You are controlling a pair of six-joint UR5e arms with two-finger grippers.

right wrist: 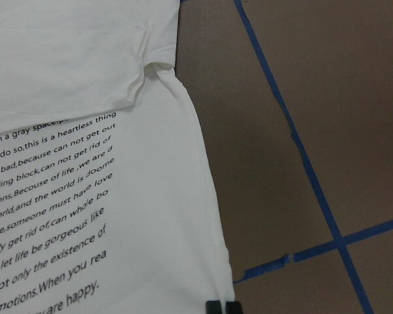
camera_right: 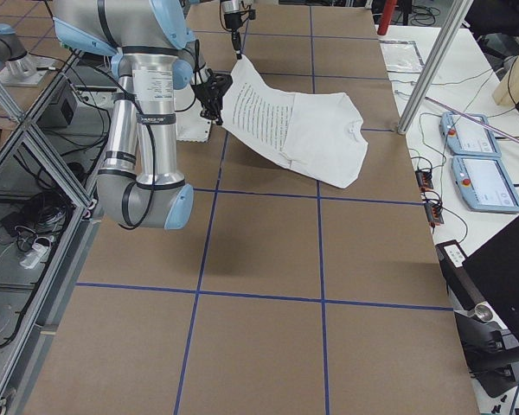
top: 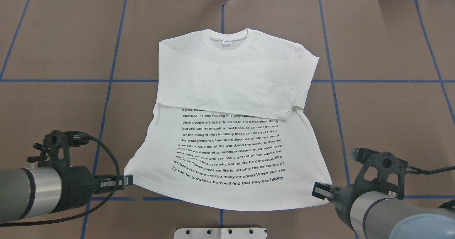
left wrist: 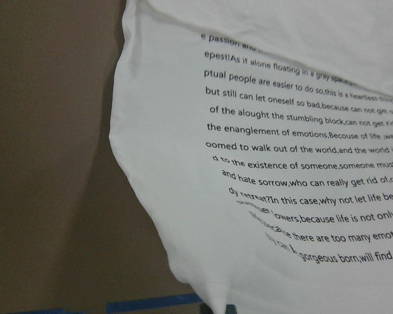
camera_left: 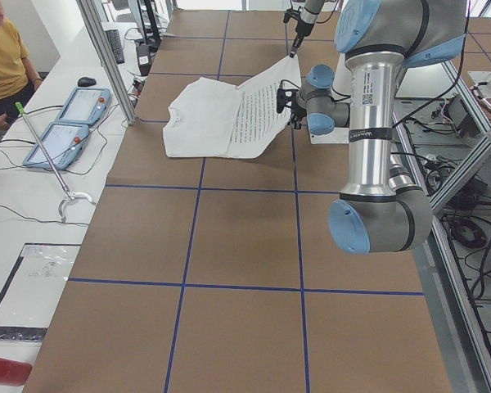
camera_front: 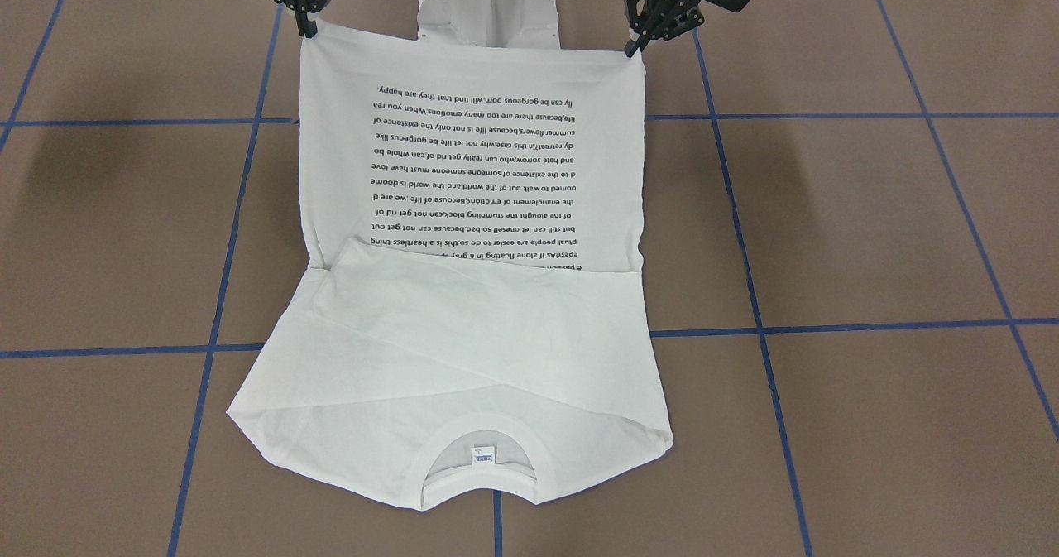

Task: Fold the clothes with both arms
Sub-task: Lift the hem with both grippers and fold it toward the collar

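Grippers: my left gripper [top: 127, 180] is closed on one hem corner of the shirt [top: 231, 86], and my right gripper [top: 319, 190] is closed on the other. Both corners are at the end farthest from the collar [top: 227, 40].
Lift: the side views show the hem [top: 227, 205] raised off the table [top: 391, 107]. The cloth slopes down toward the collar end, which lies flat.
Step in hand: I judge this to be carrying the hem over toward the collar to fold the body in half.
Doing it well: move both corners together at equal height and pace, with the hem taut between them so it does not sag. Travel straight toward the collar and lay the hem edge square just short of it before letting go.
Risk: thin cloth may slip from a pinch, or drag the collar end along.
Shirt look: white and thin, with many lines of black printed text [top: 231, 150] facing up on the half away from the collar. The sleeves [top: 249, 90] are folded across the chest and cover the top lines. A small label [top: 226, 42] sits inside the collar.
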